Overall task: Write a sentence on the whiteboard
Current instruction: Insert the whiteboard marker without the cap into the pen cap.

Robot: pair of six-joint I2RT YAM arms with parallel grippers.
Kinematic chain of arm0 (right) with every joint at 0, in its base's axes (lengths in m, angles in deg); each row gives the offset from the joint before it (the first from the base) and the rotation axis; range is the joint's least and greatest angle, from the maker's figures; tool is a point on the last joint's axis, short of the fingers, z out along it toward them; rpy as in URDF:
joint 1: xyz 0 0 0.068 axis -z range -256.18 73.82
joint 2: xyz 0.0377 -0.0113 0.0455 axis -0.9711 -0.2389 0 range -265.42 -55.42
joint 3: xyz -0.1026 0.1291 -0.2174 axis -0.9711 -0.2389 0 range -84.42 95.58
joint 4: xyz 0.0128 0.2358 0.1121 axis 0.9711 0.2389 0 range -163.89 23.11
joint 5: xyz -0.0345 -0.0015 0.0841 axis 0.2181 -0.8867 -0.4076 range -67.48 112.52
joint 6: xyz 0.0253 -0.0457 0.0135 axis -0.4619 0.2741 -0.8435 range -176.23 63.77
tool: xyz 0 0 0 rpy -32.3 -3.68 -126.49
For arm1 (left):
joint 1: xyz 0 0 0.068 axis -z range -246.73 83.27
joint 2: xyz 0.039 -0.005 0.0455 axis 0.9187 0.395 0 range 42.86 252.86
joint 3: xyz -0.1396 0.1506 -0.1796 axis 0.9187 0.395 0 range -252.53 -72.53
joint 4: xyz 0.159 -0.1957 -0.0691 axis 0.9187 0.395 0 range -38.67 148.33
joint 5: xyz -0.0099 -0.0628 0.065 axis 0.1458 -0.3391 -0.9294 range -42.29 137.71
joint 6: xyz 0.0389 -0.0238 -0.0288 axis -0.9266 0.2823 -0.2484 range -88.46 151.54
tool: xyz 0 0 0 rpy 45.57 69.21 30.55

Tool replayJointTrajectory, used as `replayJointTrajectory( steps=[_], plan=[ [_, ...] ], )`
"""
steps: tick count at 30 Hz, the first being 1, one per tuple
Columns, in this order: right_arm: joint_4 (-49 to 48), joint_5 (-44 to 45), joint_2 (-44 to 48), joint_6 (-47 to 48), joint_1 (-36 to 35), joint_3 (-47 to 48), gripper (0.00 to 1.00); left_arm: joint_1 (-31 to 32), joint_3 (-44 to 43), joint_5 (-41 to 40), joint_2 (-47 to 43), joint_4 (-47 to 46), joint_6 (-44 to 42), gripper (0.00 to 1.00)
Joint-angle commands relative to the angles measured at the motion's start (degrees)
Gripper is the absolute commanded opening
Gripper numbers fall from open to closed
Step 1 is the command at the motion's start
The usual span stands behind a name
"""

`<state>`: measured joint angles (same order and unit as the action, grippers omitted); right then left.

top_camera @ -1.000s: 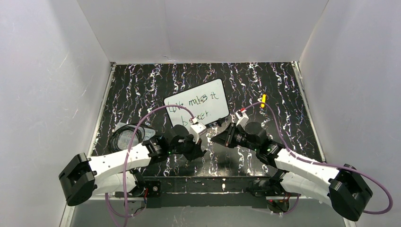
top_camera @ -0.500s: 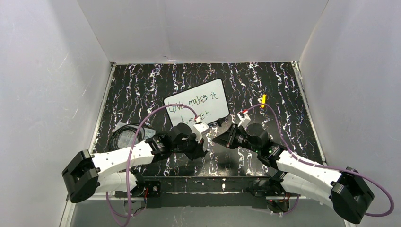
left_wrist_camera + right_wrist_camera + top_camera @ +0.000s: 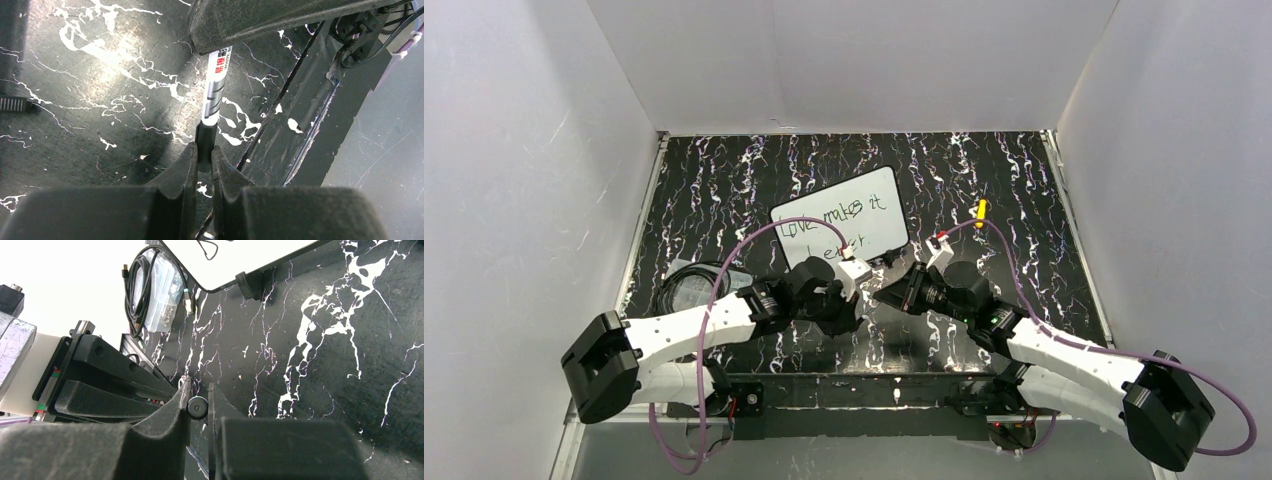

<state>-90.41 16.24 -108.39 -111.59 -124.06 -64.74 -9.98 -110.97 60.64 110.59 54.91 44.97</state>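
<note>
Clamped on one pen (image 3: 216, 90) from both ends with left gripper (image 3: 204, 150) and right gripper (image 3: 199, 400), just near of whiteboard (image 3: 884, 228) lying mid-table. Swung left arm slightly inward since a second ago, grips unchanged. Probably capping, with a sentence already written.

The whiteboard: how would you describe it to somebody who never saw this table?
On the black, white-veined table, look near the middle. The whiteboard is the only flat white rectangle there, with handwriting; the neighbouring cables are dark coils.
</note>
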Motion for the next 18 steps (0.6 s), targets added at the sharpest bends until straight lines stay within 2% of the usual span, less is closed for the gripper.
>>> replayJointTrajectory(
  steps=[1, 18],
  plan=[
    [9.5, -7.6, -2.8, 2.0, -4.0, -2.4, 0.01, -0.5, -9.1, -0.1, -2.1, -21.2, 0.0, 0.00],
    [9.0, -8.0, -5.7, 2.0, -6.1, -1.8, 0.01, -0.6, -12.7, -0.3, -0.4, -22.0, -1.8, 0.00]
  ],
)
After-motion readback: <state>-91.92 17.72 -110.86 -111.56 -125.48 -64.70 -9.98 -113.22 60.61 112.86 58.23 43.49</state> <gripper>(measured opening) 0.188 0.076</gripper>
